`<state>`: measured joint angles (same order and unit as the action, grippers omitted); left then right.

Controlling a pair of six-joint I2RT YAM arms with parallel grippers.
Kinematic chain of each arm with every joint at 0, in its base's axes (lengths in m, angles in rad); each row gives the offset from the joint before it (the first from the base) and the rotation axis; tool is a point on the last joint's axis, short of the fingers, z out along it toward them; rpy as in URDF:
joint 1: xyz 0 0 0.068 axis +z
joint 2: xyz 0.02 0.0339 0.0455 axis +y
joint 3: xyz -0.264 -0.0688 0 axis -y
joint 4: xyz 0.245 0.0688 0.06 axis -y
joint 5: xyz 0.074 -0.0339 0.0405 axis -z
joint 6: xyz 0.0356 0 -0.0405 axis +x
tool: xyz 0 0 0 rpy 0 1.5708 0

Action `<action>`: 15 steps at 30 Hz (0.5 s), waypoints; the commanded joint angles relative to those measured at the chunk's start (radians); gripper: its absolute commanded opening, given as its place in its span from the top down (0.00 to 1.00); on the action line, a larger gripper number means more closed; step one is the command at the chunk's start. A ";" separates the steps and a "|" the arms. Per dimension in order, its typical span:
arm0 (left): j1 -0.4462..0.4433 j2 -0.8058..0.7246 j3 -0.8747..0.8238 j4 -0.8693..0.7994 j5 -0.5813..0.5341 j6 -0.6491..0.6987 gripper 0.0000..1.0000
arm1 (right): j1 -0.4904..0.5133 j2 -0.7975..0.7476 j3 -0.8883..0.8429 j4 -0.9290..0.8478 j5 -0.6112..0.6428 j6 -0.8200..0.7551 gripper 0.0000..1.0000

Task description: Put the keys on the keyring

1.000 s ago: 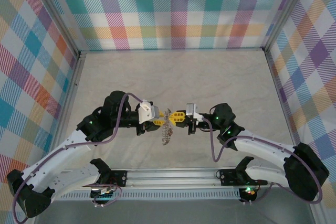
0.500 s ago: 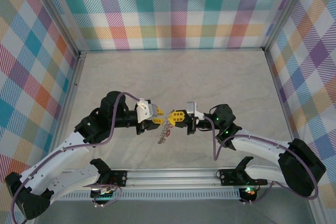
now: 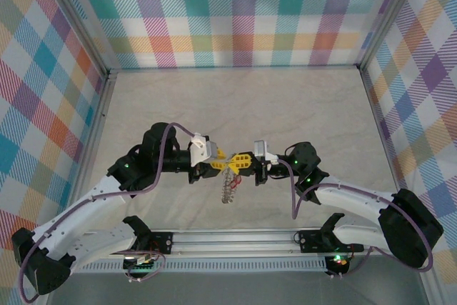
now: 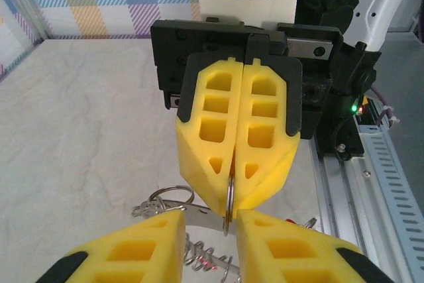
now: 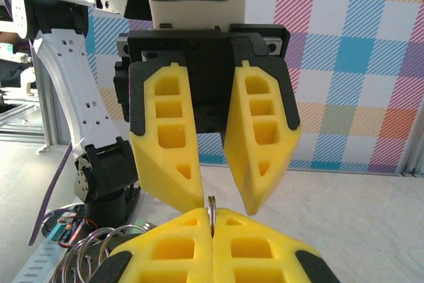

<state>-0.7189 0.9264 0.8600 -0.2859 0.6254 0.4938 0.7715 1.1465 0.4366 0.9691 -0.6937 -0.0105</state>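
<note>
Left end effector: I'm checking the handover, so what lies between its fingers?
A thin metal ring, edge-on, pinched by the shut right end effector, stands between the left end effector's open fingers; the right wrist view shows it.

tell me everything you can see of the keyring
The keyring is grey metal wire, coiled and chain-like, dangling from where both grippers meet. One thin loop of it stands edge-on, pinched in the shut right gripper; the left gripper straddles that loop with jaws apart.
</note>
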 commanded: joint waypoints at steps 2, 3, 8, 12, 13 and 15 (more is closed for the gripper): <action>-0.007 0.009 0.012 -0.021 0.055 -0.004 0.74 | -0.005 -0.016 0.046 0.037 -0.021 0.000 1.00; -0.005 0.013 0.012 -0.027 0.053 -0.004 0.74 | -0.005 -0.018 0.046 0.036 -0.021 0.000 1.00; -0.006 0.032 0.019 -0.054 0.017 0.000 0.81 | 0.001 -0.027 0.053 -0.012 -0.040 -0.022 1.00; -0.006 0.027 0.013 -0.014 0.027 -0.016 0.81 | 0.020 -0.037 0.076 -0.087 -0.050 -0.065 1.00; -0.005 0.029 0.008 -0.010 0.032 -0.020 0.81 | 0.024 -0.036 0.078 -0.090 -0.048 -0.069 1.00; -0.006 0.030 0.002 -0.001 0.044 -0.027 0.82 | 0.032 -0.029 0.079 -0.081 -0.039 -0.066 1.00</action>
<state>-0.7189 0.9585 0.8604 -0.3141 0.6403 0.4854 0.7803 1.1305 0.4736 0.8730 -0.7082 -0.0490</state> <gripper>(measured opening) 0.187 0.050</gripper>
